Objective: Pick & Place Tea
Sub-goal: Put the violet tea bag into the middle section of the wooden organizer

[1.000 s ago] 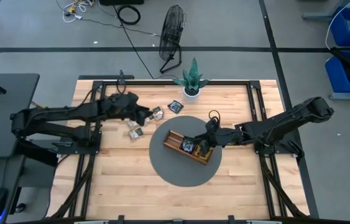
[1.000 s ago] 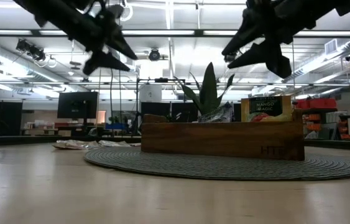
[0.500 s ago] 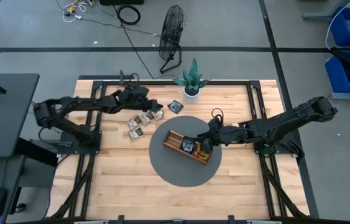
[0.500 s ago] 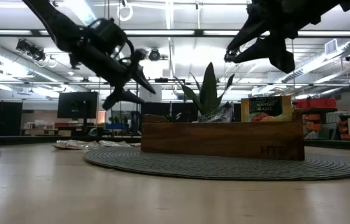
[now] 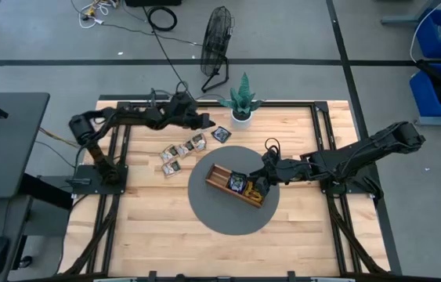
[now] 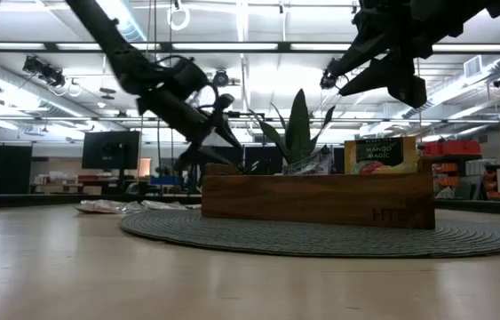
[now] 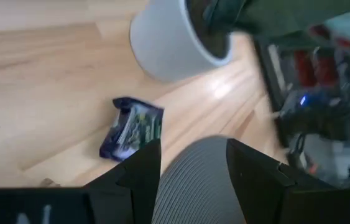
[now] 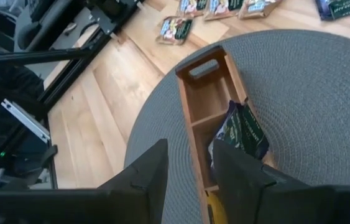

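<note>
The left claw [image 5: 203,121] hovers with fingers apart, empty, near a navy tea sachet [image 5: 221,134] lying on the counter [image 5: 150,219]. The right claw [image 5: 261,182], also parted and empty, hangs over the wooden tray [image 5: 218,177] holding a dark sachet [image 8: 242,129].

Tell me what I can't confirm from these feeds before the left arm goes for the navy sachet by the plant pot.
- Yellow sachet in the wooden tray: right wrist view, mostly hidden behind the right gripper fingers.
- Loose sachets on the table: low view, edge-on and too flat to count or sort by colour.
- Navy sachet: left wrist view, print blurred; left gripper open above it, height unclear.
- Tray's far compartments: low view, blocked by its front wall.
</note>
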### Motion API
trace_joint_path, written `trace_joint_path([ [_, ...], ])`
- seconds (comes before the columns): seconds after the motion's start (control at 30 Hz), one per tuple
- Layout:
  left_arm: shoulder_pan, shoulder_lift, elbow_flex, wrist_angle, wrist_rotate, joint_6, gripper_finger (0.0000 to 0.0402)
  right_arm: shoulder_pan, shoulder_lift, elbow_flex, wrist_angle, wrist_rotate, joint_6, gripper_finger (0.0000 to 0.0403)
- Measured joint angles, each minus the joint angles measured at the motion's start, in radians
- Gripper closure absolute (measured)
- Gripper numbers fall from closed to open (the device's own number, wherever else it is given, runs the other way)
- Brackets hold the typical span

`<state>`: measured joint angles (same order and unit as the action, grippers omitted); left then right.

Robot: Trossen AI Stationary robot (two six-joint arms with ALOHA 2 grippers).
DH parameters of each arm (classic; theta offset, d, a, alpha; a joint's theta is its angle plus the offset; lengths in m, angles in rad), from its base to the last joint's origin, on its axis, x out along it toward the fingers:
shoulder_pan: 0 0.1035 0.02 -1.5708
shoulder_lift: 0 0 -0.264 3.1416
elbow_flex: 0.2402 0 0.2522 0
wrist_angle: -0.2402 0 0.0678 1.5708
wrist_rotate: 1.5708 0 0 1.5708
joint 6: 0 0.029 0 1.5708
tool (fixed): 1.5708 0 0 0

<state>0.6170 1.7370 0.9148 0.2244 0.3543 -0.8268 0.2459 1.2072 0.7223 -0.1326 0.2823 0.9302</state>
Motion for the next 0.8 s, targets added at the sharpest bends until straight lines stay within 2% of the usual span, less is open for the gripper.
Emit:
trace_joint_path([
  [0.07,0.017,0.049,0.093,-0.144,0.036,0.063,0.0216,0.000,0.000,0.000,-0.003,-0.012,0.000,0.0268],
  [0.2,0.032,0.134,0.242,-0.423,0.041,0.239,0.0216,0.000,0.001,0.000,-0.007,-0.014,0.000,0.0268],
  [0.37,0.031,0.185,0.339,-0.492,0.051,0.327,0.0216,0.000,0.001,0.000,-0.010,-0.014,0.001,0.0268],
  [0.6,0.030,0.201,0.361,-0.599,0.070,0.422,0.0216,0.000,0.001,0.000,-0.013,-0.013,0.000,0.0268],
  [0.67,0.030,0.201,0.360,-0.657,0.083,0.491,0.0216,0.000,0.001,0.000,-0.013,-0.013,-0.001,0.0268],
  [0.8,0.024,0.201,0.360,-0.692,0.009,0.558,0.0216,0.000,0.001,0.000,-0.021,-0.011,-0.008,0.0268],
])
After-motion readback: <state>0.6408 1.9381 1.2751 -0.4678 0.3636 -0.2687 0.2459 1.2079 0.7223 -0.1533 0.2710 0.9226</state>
